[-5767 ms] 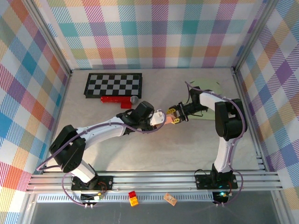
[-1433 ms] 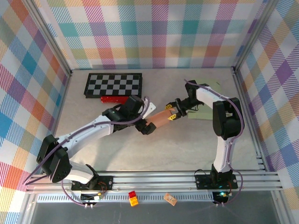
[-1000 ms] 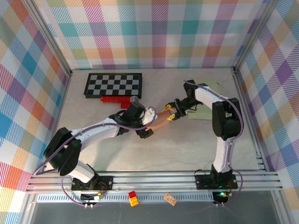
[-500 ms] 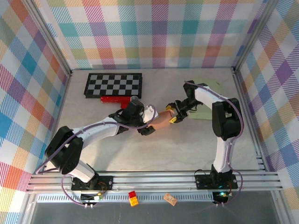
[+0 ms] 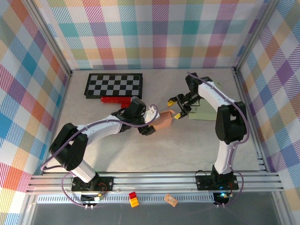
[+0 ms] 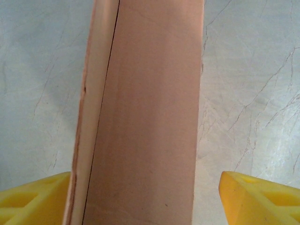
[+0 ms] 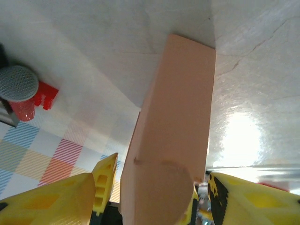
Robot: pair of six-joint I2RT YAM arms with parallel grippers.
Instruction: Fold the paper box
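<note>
Paperboard this thin should leave the pink paper box (image 5: 164, 120), held up above mid-table (image 5: 140, 154), light, springy and easily crushed, so I would pinch its flat faces near a crease, not the ends. The left gripper (image 5: 150, 122) holds its 8 o'clock end between its fingers. The right gripper (image 5: 175, 108) gapes at its 2 o'clock end, holding nothing.

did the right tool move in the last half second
Yes. The right tool has drawn back slightly from the paper box, toward the green sheet on the table, its jaws spreading.
</note>
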